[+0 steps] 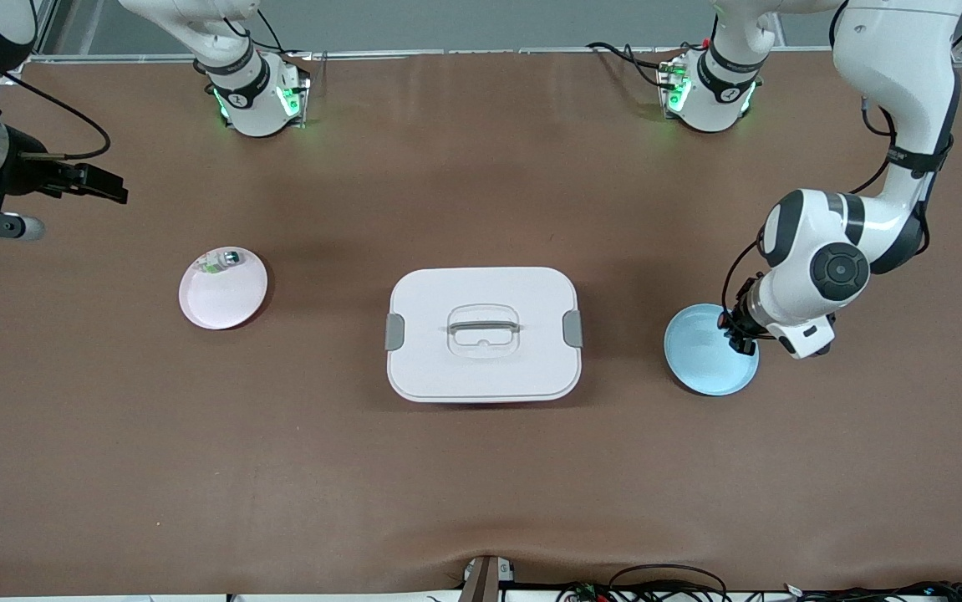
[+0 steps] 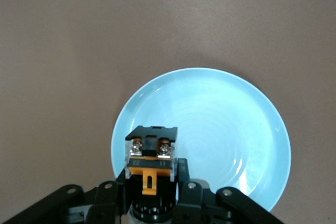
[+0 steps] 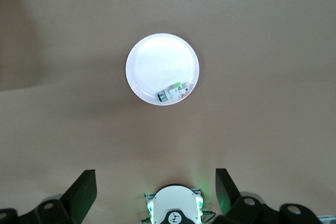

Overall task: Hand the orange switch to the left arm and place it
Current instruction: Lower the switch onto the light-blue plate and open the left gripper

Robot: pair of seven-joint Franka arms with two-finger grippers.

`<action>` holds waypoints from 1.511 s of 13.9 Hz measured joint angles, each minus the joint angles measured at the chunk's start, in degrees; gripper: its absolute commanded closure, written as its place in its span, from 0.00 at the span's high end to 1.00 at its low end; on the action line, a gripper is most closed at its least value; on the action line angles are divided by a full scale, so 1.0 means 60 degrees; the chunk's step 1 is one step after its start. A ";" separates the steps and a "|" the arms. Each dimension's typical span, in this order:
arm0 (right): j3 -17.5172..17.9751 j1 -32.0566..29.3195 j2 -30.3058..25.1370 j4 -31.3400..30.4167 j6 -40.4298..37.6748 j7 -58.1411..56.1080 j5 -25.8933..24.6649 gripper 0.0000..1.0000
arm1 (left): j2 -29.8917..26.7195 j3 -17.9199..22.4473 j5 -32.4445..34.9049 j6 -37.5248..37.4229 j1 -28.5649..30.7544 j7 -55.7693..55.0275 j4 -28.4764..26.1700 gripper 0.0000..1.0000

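A brown table (image 1: pixel 196 468) fills the view; grey floor (image 1: pixel 447 25) above.

A pink plate (image 1: pixel 223 288) is lying on the brown table (image 1: pixel 481 468) toward the right arm's end. A small clear-silver part with green (image 1: pixel 221 262) is resting in it, lying on its side against the rim farthest from the front camera; the right wrist view is showing the same plate (image 3: pixel 157 61) and part (image 3: pixel 174 93). A blue plate (image 1: pixel 702 355) is sitting toward the left arm's end, well apart from the pink one; the left wrist view is showing it (image 2: pixel 231 124) too. Cables (image 1: pixel 664 581) are trailing along the table edge nearest the front camera.
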 measured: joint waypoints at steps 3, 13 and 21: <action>0.0066 0.0001 -0.0087 0.0149 0.0058 0.0866 -0.0004 1.00 | 0.0398 0.0023 0.0002 0.0554 0.0178 0.0000 0.0013 0.00; 0.0242 0.0155 -0.0059 0.0986 0.1242 0.2177 -0.0008 1.00 | 0.1410 0.0027 0.0004 0.1642 0.0249 -0.0380 0.0170 0.00; 0.0222 0.0180 0.0840 0.2377 0.1164 0.1959 -0.0004 1.00 | 0.1415 0.0027 0.0004 0.1722 0.0247 -0.0597 0.0185 1.00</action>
